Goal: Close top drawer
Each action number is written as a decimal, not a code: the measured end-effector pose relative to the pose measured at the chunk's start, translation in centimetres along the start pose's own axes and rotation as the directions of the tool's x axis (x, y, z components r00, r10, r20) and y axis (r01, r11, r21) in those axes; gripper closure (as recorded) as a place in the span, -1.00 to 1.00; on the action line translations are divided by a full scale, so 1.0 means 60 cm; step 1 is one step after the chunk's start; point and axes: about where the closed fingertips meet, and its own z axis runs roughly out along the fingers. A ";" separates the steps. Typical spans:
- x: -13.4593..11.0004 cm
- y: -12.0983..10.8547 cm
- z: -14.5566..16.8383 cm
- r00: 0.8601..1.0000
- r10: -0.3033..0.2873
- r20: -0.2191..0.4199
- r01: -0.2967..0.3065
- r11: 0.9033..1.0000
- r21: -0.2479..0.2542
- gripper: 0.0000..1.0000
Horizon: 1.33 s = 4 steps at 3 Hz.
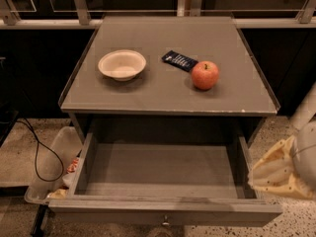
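top drawer: smooth matt grey panels, and a small metal knob on the front.
desk: matt grey top, faint sheen.
bowl: pale, matt, paper-like.
apple: smooth red skin, slight gloss.
gripper: right edge, beside the drawer's side wall; pale yellowish, speckled, matt.
floor: speckled stone.

The worktop carries a white bowl at left, a dark packet at centre and a red apple just beside it. Floor, left: clear plastic bin, black cable.
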 end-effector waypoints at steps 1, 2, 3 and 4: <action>0.061 0.039 0.083 0.997 0.081 -0.013 -0.081 0.996 -0.028 1.00; 0.118 0.064 0.157 0.990 0.138 -0.040 -0.139 0.990 -0.014 1.00; 0.172 0.037 0.265 0.983 0.182 -0.037 -0.181 0.983 0.031 1.00; 0.172 0.037 0.265 0.983 0.182 -0.037 -0.181 0.983 0.031 1.00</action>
